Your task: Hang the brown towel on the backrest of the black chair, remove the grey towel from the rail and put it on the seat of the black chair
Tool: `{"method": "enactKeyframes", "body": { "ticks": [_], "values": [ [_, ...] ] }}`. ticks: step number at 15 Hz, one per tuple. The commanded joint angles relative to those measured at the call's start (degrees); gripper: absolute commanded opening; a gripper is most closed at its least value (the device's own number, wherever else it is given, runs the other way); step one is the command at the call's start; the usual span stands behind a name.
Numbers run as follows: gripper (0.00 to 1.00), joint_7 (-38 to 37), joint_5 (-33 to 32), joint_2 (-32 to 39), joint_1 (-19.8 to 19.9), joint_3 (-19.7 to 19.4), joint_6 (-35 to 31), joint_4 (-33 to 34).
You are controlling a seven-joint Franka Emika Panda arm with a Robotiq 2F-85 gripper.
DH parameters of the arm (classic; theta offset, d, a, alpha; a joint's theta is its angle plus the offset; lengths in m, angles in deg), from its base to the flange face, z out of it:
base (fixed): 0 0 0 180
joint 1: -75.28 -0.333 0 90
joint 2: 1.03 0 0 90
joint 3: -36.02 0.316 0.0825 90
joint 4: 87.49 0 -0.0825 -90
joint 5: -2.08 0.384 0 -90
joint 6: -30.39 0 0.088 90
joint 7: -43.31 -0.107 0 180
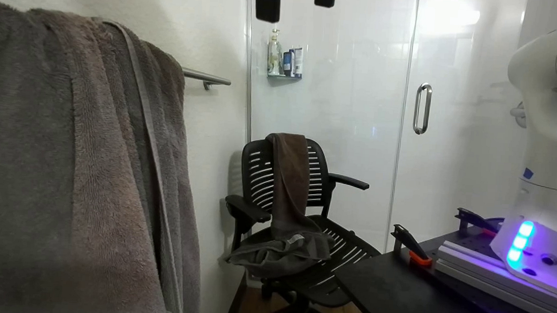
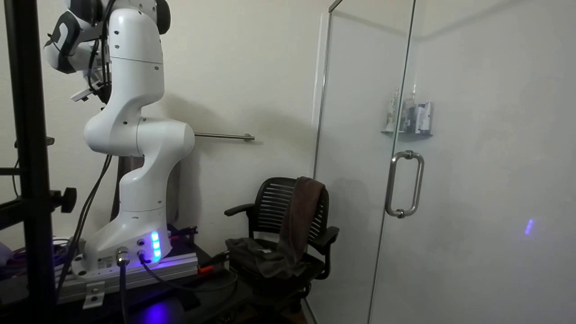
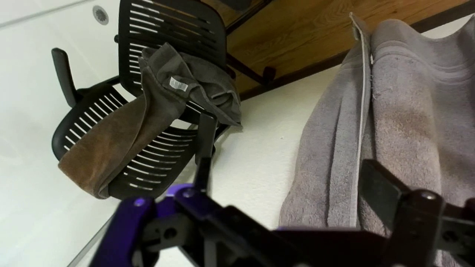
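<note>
at left in an exterior view we saw the grey towel (image 1: 104,163) draped over the rail (image 1: 207,76); right of it the fingers (image 1: 267,5), spread wide, gripping nothing, higher than the brown towel (image 1: 291,169) hung over the backrest (image 1: 261,184) of the black chair (image 1: 324,196). farther right, the tabletop (image 1: 385,288), screening part of the seat (image 1: 349,263), bore the arm (image 1: 548,159).

No text is legible, even on the white tag (image 3: 178,84) of the grey cloth (image 3: 202,78).

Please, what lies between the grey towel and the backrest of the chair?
In an exterior view, a stretch of white wall shows between the grey towel and the backrest.
</note>
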Motion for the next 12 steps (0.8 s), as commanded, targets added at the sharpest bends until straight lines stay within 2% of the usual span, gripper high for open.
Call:
{"method": "enactKeyframes", "body": {
  "ticks": [1, 4, 8, 9, 12],
  "values": [
    [1.00, 11.2, -3.7, -2.1, 4.5, -3.3, -6.2, -1.9],
    [1.00, 18.4, -4.7, 0.0, 8.7, -6.8, -19.0, -0.7],
    [1.00, 24.5, 4.8, 3.7, 10.9, -5.9, -34.2, -2.3],
    [1.00, 22.6, 2.0, 2.2, 12.4, -5.0, -29.3, -0.8],
    [1.00, 23.2, 4.0, 4.3, 12.0, -4.6, -32.7, -1.1]
  ]
}}
